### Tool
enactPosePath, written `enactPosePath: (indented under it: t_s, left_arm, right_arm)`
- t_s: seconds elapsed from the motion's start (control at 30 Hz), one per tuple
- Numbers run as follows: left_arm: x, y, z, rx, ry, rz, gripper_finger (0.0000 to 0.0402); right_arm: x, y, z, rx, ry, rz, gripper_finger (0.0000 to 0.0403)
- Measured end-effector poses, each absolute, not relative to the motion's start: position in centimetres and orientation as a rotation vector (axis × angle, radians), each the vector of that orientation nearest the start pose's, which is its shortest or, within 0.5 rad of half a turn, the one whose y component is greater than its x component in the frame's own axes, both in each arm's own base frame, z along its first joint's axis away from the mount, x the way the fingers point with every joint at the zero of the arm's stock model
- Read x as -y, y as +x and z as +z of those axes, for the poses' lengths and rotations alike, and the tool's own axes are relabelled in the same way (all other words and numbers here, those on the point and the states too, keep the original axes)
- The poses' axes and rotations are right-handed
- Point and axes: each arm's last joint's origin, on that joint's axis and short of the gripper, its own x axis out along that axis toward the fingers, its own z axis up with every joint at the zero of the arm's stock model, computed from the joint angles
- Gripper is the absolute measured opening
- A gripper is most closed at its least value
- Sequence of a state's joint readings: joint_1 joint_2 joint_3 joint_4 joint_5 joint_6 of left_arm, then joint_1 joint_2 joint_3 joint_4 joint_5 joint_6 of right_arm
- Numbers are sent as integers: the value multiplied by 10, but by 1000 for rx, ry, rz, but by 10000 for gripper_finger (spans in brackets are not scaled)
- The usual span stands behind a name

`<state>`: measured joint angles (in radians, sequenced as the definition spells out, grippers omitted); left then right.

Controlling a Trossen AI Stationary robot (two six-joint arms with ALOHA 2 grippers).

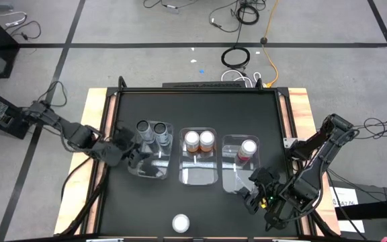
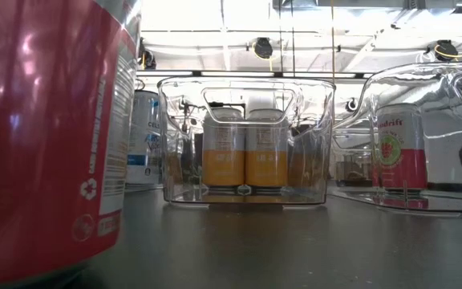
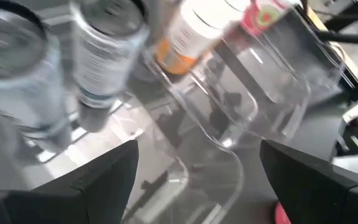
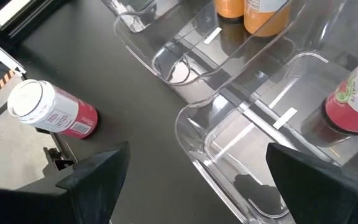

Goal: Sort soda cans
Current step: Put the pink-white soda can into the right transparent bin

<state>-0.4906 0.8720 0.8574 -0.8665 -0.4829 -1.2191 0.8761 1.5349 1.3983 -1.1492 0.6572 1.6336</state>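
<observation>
**binwatcher:** Six cans total, and five were already in the bins. The two grey cans (image 1: 152, 130) stood side by side at the far end of the left bin (image 1: 154, 169), the two orange cans (image 1: 199, 140) likewise in the middle bin (image 1: 199, 176), and one red can (image 1: 248, 148) sat alone in the right bin (image 1: 234, 183).

**canfan:** And the sixth?

**binwatcher:** That loose red can (image 1: 181, 222) stood upright out on the table (image 1: 200, 107), near the front edge, well apart from the bins.

**canfan:** Were the arms holding anything?

**binwatcher:** Nope. The left gripper (image 1: 134, 158) hung over the near end of the left bin, fingers spread, nothing between them. The right gripper (image 1: 252, 196) was by the front of the right bin, also released and empty.
</observation>
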Motion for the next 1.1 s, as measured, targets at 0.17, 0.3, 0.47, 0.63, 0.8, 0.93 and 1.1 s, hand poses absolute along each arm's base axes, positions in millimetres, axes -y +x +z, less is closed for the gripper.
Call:
enactPosePath:
  t_s: [0.17,0.3,0.47,0.63,0.8,0.93,1.1]
  left_arm:
    - [86,154,283,-669,-746,385,345]
    - [104,159,278,-692,-737,329,345]
    - [116,160,271,-789,-722,262,345]
    - [125,160,264,-912,-722,190,345]
    - [133,161,260,-977,-658,101,345]
    - [138,161,259,-975,-568,29,345]
    - [139,161,260,-938,-394,-46,345]
  right_arm:
    - [-208,198,307,-730,614,-544,370]
    - [-208,198,307,-737,578,-529,370]
    - [-206,201,307,-764,451,-476,370]
    - [-201,214,310,-702,415,-462,370]
    - [-199,240,316,-604,426,-405,370]
    - [-214,269,316,-523,346,-227,370]
    - [-238,301,304,-416,284,-67,370]
